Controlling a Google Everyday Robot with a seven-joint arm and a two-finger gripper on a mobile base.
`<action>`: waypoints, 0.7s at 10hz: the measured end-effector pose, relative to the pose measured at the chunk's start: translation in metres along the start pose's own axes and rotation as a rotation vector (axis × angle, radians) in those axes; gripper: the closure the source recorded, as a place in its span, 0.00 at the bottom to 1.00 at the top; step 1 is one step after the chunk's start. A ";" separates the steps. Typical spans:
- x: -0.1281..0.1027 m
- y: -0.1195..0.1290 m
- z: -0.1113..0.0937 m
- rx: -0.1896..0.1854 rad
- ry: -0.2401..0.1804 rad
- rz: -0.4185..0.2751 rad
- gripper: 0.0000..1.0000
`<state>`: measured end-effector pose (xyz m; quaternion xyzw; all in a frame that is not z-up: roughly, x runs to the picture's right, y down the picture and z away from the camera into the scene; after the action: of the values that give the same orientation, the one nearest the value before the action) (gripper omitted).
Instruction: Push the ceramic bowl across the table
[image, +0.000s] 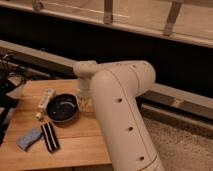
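The ceramic bowl (62, 107), round, shallow and black with pale streaks inside, sits on the light-brown wooden table (75, 145) near its middle. My gripper (83, 101) hangs down from the white wrist at the bowl's right rim, close to or touching it. My big white arm covers the table's right part and hides most of the gripper.
A white tube (45, 100) lies just left of the bowl, nearly touching it. A blue sponge (27, 138) and a black striped item (49, 136) lie at the front left. Dark gear (7, 87) stands off the table's left edge. A dark wall runs behind.
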<state>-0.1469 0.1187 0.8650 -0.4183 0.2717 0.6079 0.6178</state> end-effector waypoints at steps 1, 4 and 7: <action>-0.003 -0.001 -0.002 0.007 -0.013 -0.003 0.88; -0.007 0.005 -0.003 0.024 -0.029 -0.014 0.58; -0.011 0.010 -0.005 0.015 -0.035 -0.030 0.43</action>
<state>-0.1575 0.1083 0.8698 -0.4068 0.2589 0.6036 0.6349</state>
